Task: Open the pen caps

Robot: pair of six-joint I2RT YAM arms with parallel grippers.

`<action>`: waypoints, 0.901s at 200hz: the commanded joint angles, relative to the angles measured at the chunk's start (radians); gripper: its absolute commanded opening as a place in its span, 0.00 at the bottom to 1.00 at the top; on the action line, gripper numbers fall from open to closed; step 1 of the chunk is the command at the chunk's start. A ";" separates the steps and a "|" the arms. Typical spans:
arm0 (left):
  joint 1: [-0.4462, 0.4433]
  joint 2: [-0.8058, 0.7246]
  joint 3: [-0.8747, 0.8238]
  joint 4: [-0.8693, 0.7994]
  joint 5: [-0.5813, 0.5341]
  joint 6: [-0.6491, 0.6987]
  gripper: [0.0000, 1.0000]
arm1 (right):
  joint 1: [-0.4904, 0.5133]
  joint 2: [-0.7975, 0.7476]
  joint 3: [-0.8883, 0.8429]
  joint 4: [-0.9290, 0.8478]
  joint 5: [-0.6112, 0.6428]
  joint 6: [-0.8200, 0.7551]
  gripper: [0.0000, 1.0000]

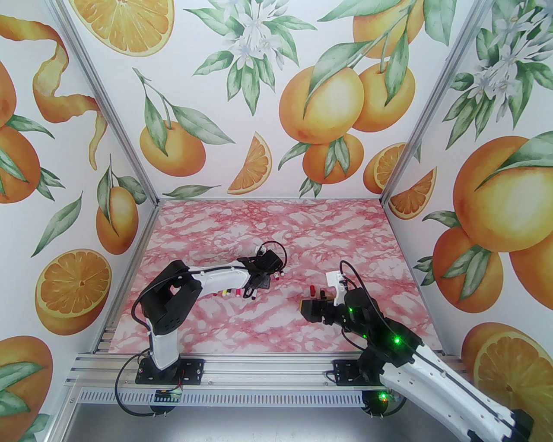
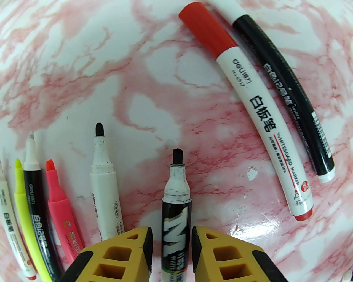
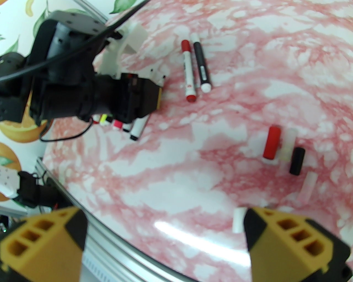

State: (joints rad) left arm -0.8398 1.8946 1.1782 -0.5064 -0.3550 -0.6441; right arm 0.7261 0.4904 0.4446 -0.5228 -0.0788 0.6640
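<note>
Pen caps loose near right hand, fingers spread wide.

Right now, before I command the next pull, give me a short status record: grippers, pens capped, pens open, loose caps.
left gripper: open, jaws either side of uncapped black marker
right gripper: open, empty, near loose caps
still capped: red-capped marker, black pen with white cap, side by side
uncapped row: six pens, counting the black marker
loose caps: red cap, black cap, three whitish caps
</note>
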 commanded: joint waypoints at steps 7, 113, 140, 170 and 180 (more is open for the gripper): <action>0.004 -0.062 0.058 -0.019 0.039 0.014 0.35 | 0.006 -0.017 -0.003 -0.024 0.021 0.006 1.00; 0.034 0.113 0.228 0.005 0.091 -0.004 0.43 | 0.006 -0.068 0.013 -0.093 0.073 0.022 1.00; 0.047 0.143 0.239 0.030 0.103 -0.014 0.43 | 0.006 -0.076 0.011 -0.101 0.076 0.020 1.00; 0.049 0.159 0.251 0.047 0.119 -0.011 0.43 | 0.006 -0.082 0.007 -0.109 0.077 0.021 1.00; 0.050 0.158 0.255 0.046 0.119 -0.011 0.43 | 0.006 -0.085 0.006 -0.111 0.079 0.022 1.00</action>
State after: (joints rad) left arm -0.7918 2.0453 1.3895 -0.4927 -0.2535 -0.6487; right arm 0.7261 0.4232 0.4446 -0.6113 -0.0257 0.6758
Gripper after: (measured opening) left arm 0.429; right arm 0.997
